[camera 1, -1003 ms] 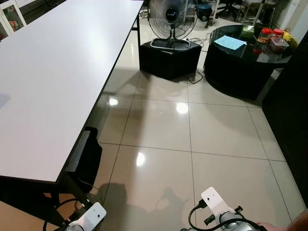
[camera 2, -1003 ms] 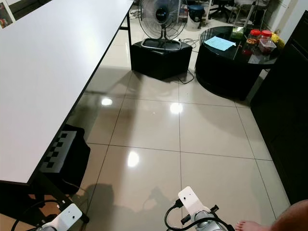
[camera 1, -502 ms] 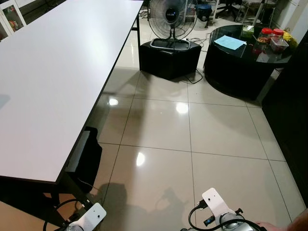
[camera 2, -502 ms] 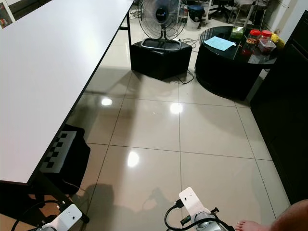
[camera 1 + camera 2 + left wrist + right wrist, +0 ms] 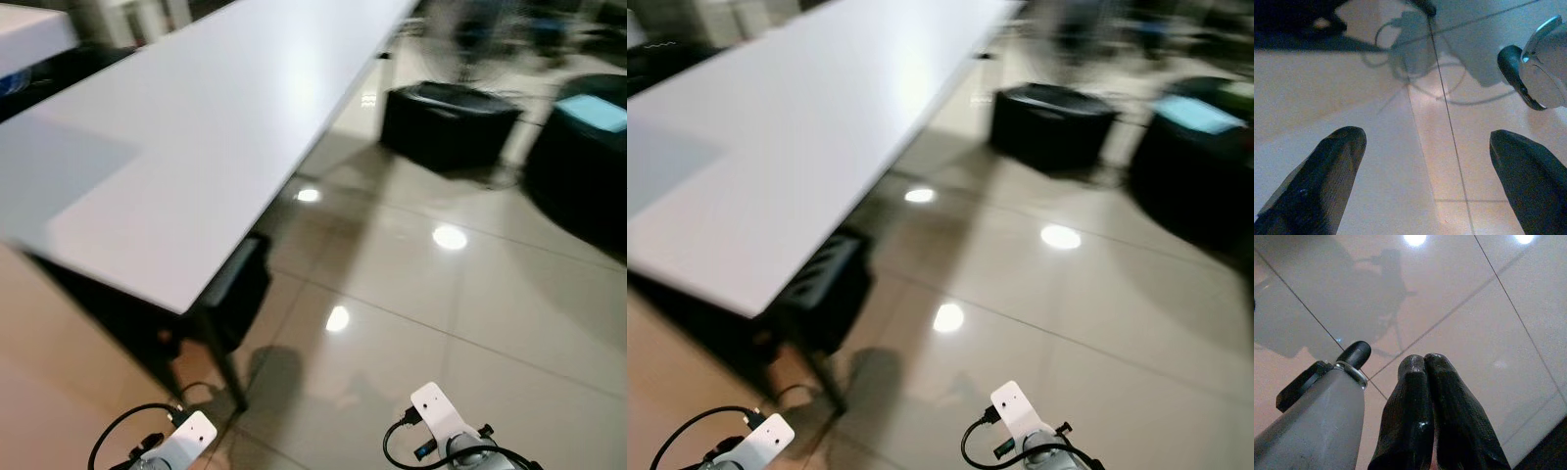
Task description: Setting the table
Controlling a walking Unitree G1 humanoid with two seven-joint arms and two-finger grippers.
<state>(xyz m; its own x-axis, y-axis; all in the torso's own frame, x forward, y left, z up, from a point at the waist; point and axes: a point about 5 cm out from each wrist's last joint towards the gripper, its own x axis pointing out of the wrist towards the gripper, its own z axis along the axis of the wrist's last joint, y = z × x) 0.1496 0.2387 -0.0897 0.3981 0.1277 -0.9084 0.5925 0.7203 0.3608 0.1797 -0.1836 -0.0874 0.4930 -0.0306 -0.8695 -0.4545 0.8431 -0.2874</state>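
**Robot beside a bare tabletop, nothing in its pincers**

Nearest, both arms hang low over the glossy tiled floor. The left pincer is released, its two black fingers well apart above the tiles and a loose cable. The right pincer is clenched on nothing, fingers pressed together.

To the robot's left runs a long white tabletop, its near corner and dark leg close to the left arm. No plates, cups or cutlery can be seen on it or elsewhere, so how they will handle and where to grip them cannot be judged.

The tabletop's long edge borders an open strip of floor, which looks like ample room to walk alongside; the slick tiles and the cable may be hazards.

Farther off, blurred, stand a low black box and a dark round table.
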